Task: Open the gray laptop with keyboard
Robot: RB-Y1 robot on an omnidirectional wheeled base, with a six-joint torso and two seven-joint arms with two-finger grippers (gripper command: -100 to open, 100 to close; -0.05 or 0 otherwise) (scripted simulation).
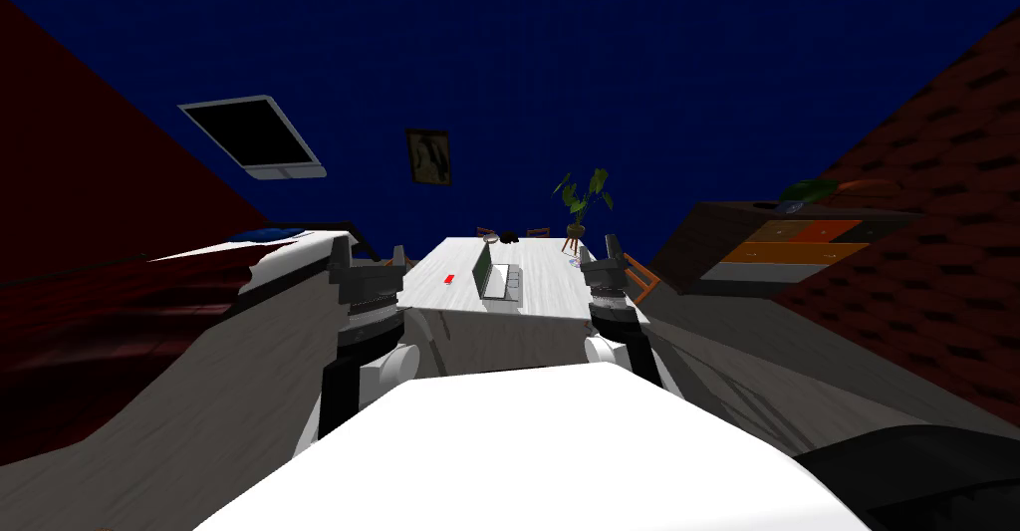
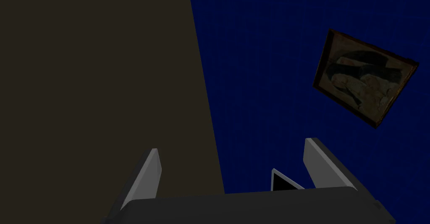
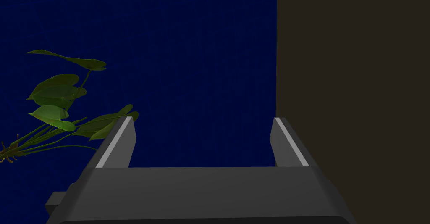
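Note:
A grey laptop [image 1: 498, 278] sits on the white table [image 1: 543, 296] ahead of me. Its dark lid stands up from the base on the base's left side. Both arms are raised in front of my chest, short of the table's near edge. My left gripper [image 1: 370, 258] is up at the left of the table and, in the left wrist view, stands open [image 2: 235, 167] and empty. At the table's right is my right gripper [image 1: 610, 248], also open [image 3: 203, 141] with nothing between its fingers.
A small red object [image 1: 448, 278] lies on the table left of the laptop. A potted plant [image 1: 583, 201] stands on the table's far right corner. An orange chair [image 1: 642, 278] is at the table's right, and a cabinet with orange drawers [image 1: 797, 246] is further right. A white bed [image 1: 269, 256] runs along my left.

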